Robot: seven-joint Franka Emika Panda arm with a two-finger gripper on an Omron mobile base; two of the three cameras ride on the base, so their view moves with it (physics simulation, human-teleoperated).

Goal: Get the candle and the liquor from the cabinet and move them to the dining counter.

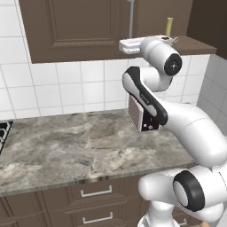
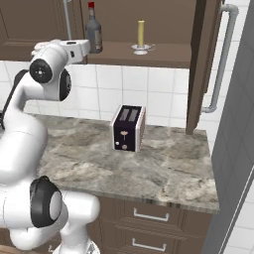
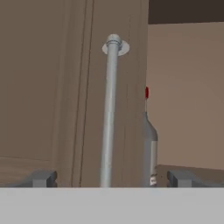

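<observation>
My claw (image 3: 109, 178) is spread wide and holds nothing, raised to the level of the cabinet (image 2: 44, 22) shelf. Through the hand camera, the closed door's silver handle (image 3: 109, 109) stands straight ahead of me, and the liquor (image 3: 150, 144) peeks out just past that door's edge, mostly hidden by it. From the right base view, the liquor (image 2: 93, 31) stands on the shelf just inside the door's edge, and the candle (image 2: 141, 35) stands further along the same shelf, apart from the bottle and toward the open door (image 2: 204, 64). Below the shelf, a toaster (image 2: 128, 127) sits on the marble tabletop (image 2: 168, 168).

I judge the step in hand to be reaching for the liquor. To do it well, I should shift sideways, away from the handle and toward the candle, until the bottle's body sits squarely between my fingers. Then I go straight in, level, staying clear of the door edge, and close low on the body rather than the narrow neck.
</observation>
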